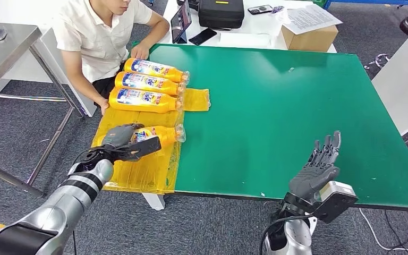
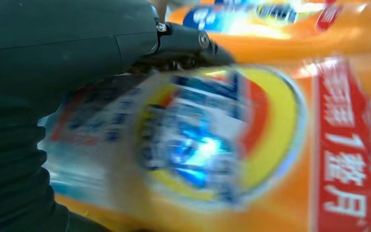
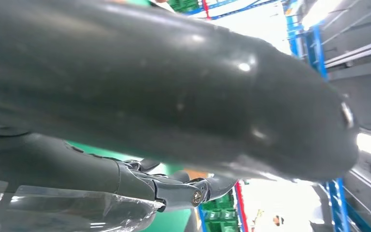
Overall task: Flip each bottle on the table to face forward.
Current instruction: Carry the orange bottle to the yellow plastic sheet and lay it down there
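Bottles of orange detergent lie on their sides on a yellow plastic sheet at the left end of the green tabletop. The nearest bottle is held around its lower body by the left hand, fingers wrapped over the printed label; the left wrist view shows that label close and blurred. Three more bottles lie side by side farther off, labels up, just beside a seated person. The right hand is held spread and empty above the near table edge.

The bottle is judged to be full, so fairly heavy, with a stiff but smooth, slippery wall. A grip around the wide middle is judged best, since the neck end would let it swing when rolled.
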Robot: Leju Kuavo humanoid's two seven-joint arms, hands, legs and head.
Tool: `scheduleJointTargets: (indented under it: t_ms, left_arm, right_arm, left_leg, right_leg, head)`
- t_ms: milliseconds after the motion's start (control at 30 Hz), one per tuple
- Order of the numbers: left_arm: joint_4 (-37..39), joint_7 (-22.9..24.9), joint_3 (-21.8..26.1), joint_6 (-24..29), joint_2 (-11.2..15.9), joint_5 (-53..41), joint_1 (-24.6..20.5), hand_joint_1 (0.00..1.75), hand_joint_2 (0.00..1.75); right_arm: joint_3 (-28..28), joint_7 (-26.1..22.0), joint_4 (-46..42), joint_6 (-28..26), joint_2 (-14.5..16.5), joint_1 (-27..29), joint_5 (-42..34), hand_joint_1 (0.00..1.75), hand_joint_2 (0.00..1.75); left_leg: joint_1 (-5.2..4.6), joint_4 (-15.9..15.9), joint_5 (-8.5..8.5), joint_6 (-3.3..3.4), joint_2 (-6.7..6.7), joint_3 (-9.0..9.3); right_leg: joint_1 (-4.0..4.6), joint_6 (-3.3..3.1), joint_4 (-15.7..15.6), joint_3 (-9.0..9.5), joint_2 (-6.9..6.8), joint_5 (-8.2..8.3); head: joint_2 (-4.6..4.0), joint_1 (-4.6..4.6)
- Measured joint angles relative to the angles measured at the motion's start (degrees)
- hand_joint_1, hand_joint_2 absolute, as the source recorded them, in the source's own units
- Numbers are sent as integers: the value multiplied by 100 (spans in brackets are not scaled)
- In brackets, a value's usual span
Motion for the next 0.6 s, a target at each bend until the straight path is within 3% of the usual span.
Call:
scheduleJointTargets:
  t_ms: [233, 600]
  left_arm:
    - [174, -1057, 215, -1380, 245, 508, -69, 0, 175]
    - [28, -1689, 140, -2062, 563, 759, 32, 0, 175]
  right_arm:
    - [-13, 0, 405, 65, -23, -85, 69, 0, 0]
    - [-53, 48, 614, 148, -42, -179, 291, 0, 0]
  left_leg:
    - [0, -2, -4, -5, -5, 30]
    - [-1, -4, -6, -7, -6, 80]
  right_leg:
    - [0, -5, 8, 28, -2, -9]
    - [-1, -7, 8, 77, -1, -10]
  head:
    - [0, 0]
    - [0, 1]
